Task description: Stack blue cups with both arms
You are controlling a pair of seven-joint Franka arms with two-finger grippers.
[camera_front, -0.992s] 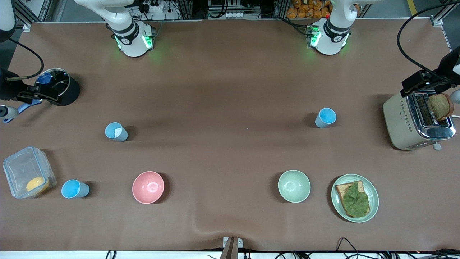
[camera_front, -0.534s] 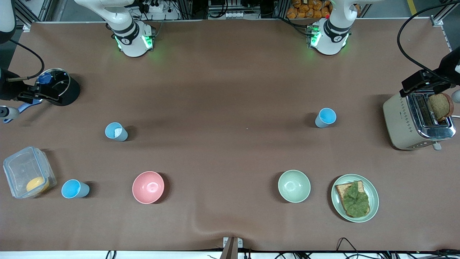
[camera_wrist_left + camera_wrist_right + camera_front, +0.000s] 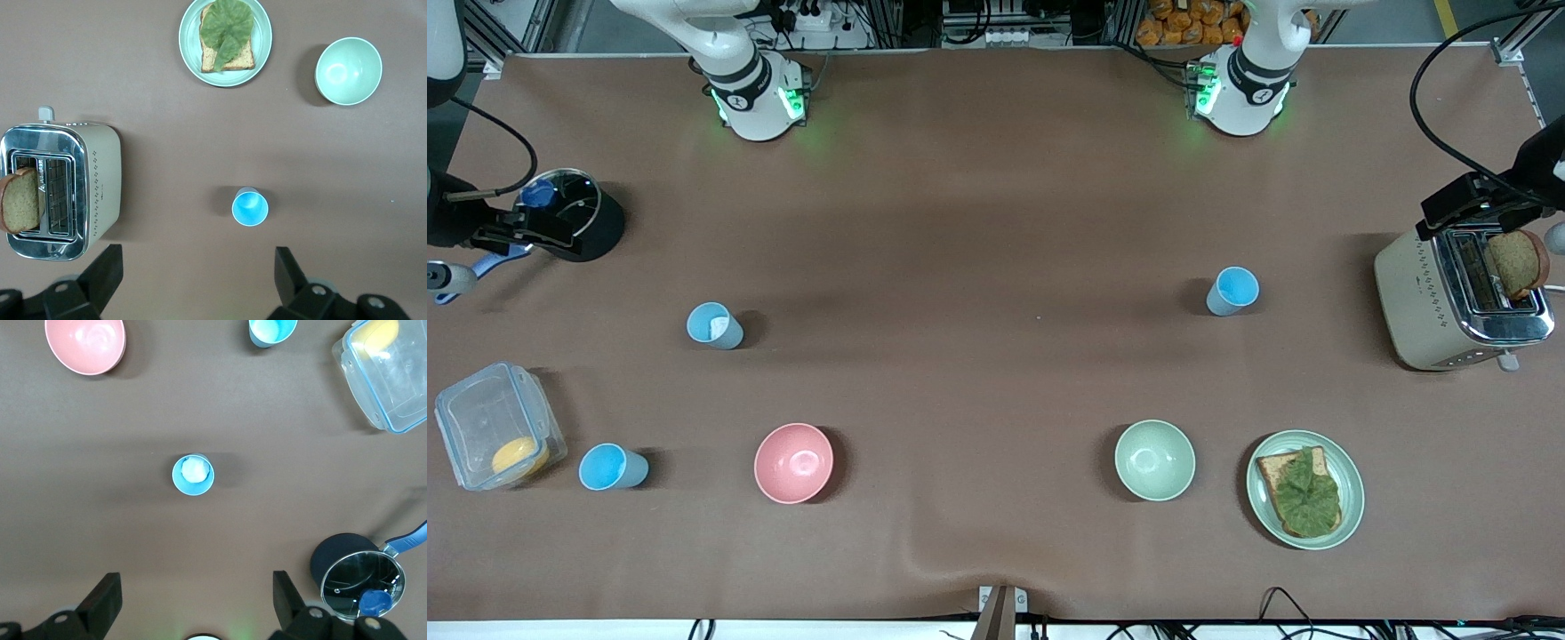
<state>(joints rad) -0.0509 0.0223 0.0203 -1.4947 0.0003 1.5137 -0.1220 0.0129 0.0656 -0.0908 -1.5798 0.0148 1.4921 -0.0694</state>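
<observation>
A brown-covered table (image 3: 996, 178) fills the view, with cables (image 3: 1432, 107) along its edge.

clear box (image 3: 390, 377): cut by frame edge | blue pan handle (image 3: 408, 537): end cut off

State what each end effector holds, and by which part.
Nothing is held. The left end effector hangs open over the table near a blue cup; the right end effector hangs open, empty too.

I see two white arms — neither of them mine — each with a rounded base, a black band at the joint and green lights glowing at its sides. In my wrist views the left gripper (image 3: 197, 283) and right gripper (image 3: 193, 603) show black, angular fingers, set wide apart.
</observation>
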